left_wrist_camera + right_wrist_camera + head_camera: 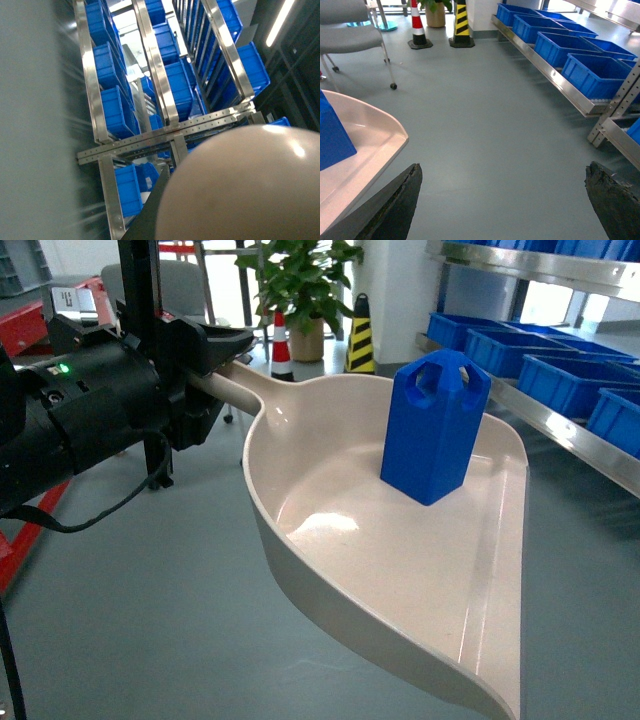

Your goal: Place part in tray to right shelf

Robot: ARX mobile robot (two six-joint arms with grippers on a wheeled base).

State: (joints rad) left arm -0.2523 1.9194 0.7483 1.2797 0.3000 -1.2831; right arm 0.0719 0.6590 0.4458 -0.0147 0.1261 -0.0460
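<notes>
The blue part (pixel 434 425) stands upright inside the cream tray (pixel 400 580), toward its back right. My left gripper (pixel 205 365) is shut on the tray's long handle at the upper left and holds the tray above the grey floor. In the left wrist view the tray's underside (pixel 245 190) fills the lower right. The right shelf (pixel 565 430), a steel rack, runs along the right. My right gripper (pixel 503 170) is open over bare floor, with the tray's front corner (pixel 375 135) and the part (pixel 332 135) at its left.
Blue crates (pixel 560 375) sit on the rack's lower level, also seen as crates (pixel 592 72) in the right wrist view. A potted plant (pixel 300 290) and traffic cones (pixel 360 335) stand at the back. A grey chair (pixel 355 40) is at the far left.
</notes>
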